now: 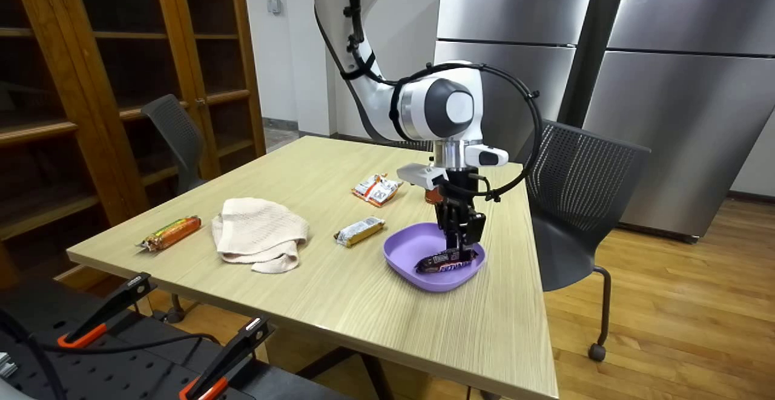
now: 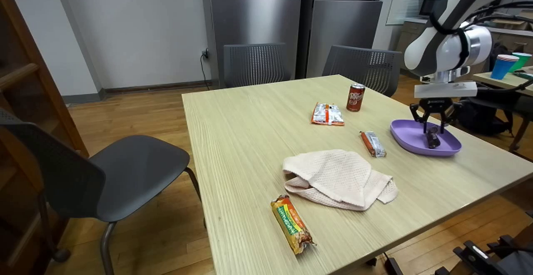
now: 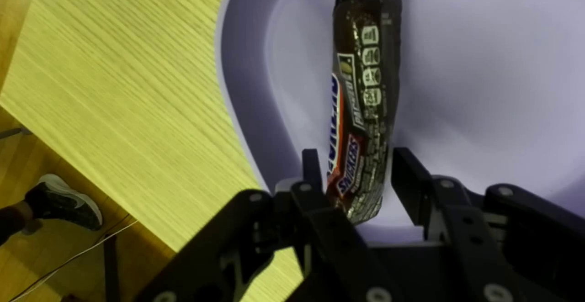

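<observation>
I have the jaws down inside the purple plate (image 1: 418,242), parted a little wider than the Snickers bar (image 3: 365,110); they straddle one end of it with slim gaps at its sides, so I read nothing as clamped. The bar lies on the plate's floor, and in the wrist view it runs from the jaws up to twelve o'clock, the plate's rim curving past it at nine. In an exterior view, with the plate as my clock's centre, a small wrapped bar (image 1: 360,231) lies near it on the wooden surface (image 1: 448,339) at ten, a silver-and-orange packet (image 1: 376,189) farther off at eleven, a pale rumpled cloth (image 1: 260,230) at nine with an orange-and-yellow pack (image 1: 172,233) beyond it, and a dark grey chair (image 1: 584,182) stands at two. A dark red can (image 2: 355,97) stands upright on the surface, at ten o'clock from the plate in an exterior view. At eight o'clock in the wrist view I see a shoe (image 3: 59,203), past the surface's edge.
</observation>
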Motion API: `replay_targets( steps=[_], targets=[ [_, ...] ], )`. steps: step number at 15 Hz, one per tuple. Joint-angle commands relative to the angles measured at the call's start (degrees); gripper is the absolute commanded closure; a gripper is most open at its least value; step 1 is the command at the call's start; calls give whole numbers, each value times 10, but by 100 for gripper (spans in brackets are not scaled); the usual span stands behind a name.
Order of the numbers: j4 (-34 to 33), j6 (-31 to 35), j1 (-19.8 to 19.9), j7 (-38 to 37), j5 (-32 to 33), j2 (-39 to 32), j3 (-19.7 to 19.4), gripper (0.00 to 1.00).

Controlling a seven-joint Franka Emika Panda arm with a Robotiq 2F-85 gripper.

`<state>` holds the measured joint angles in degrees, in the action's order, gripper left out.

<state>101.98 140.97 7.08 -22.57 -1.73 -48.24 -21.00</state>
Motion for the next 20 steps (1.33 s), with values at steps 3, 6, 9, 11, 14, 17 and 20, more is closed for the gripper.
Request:
replay_targets(
  steps=[3,6,9,11,14,17,20],
  targets=[
    [12,-11,-9,2,22,37,-2,8],
    [23,2,-14,4,21,53,7,0],
    [35,8,-16,6,12,70,21,0],
    [45,15,-14,8,2,80,36,0],
    [62,28,-12,12,-13,92,60,0],
    [76,43,-11,19,-32,96,86,0],
    [83,58,-9,29,-46,95,107,0]
  ],
)
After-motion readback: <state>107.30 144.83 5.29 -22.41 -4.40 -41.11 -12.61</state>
